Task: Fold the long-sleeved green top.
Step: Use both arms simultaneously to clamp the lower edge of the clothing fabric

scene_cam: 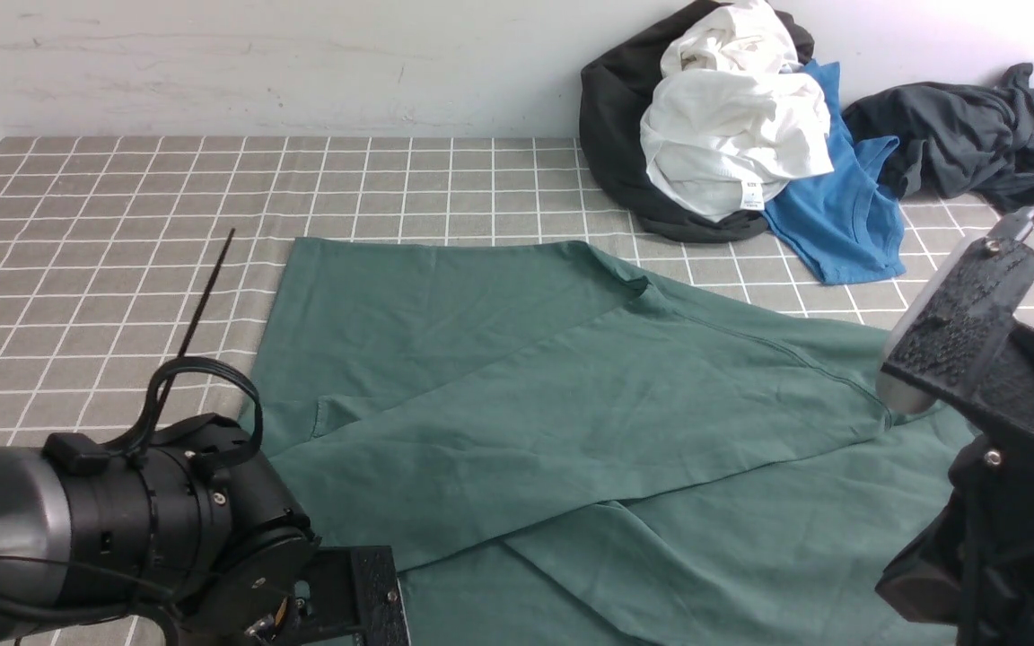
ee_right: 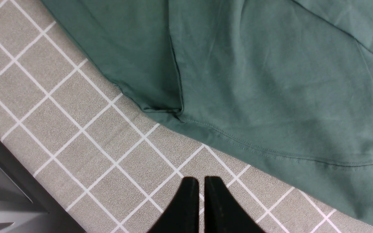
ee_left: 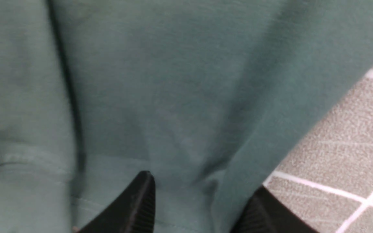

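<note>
The green long-sleeved top (scene_cam: 571, 404) lies flat on the desk (scene_cam: 122, 197), one sleeve apparently folded across its body and most folds yet undone, with the left tool (ee_left: 202, 194) spread astride its edge and the right tool (ee_right: 201, 181) pressed together, empty.

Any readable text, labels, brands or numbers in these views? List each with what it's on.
The tag on the white garment: dark print, too small to read.
The green long-sleeved top: no text or logo showing in any view.
Nothing else carries legible text.
</note>
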Available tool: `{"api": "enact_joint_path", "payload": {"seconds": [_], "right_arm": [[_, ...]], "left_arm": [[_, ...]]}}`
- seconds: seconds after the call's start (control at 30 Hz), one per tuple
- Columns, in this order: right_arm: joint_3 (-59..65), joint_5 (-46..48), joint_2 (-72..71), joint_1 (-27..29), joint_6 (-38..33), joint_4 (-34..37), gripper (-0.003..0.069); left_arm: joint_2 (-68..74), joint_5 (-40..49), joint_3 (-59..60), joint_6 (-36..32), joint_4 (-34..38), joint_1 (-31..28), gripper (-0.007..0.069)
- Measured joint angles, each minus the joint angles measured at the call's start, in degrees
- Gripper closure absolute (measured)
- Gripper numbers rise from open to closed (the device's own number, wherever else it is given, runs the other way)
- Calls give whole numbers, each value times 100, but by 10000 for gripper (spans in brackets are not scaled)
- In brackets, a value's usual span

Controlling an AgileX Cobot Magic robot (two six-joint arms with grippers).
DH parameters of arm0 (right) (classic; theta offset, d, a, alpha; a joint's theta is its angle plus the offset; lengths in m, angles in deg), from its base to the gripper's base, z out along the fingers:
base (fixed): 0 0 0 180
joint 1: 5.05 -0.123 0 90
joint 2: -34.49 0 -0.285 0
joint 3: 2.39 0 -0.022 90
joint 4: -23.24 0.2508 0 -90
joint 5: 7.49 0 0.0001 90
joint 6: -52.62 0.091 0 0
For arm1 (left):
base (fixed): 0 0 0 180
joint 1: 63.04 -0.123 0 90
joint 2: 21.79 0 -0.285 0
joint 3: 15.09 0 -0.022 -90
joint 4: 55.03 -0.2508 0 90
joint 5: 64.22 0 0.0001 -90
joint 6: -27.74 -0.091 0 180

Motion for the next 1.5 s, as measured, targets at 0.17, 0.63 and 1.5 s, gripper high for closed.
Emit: {"api": "enact_joint_path", "payload": {"seconds": [0.17, 0.63, 1.5], "right_arm": [[0, 0, 0, 0, 0, 0, 638], [484, -92, 0, 0, -795, 40, 416], [1887, -3049, 2652, -4, -2496, -589, 242]], "left_arm": [[72, 60, -13, 0, 253, 0, 501], [-563, 935, -14, 282, 1013, -341, 622], [-1079, 1201, 331, 254, 1306, -865, 622]]}}
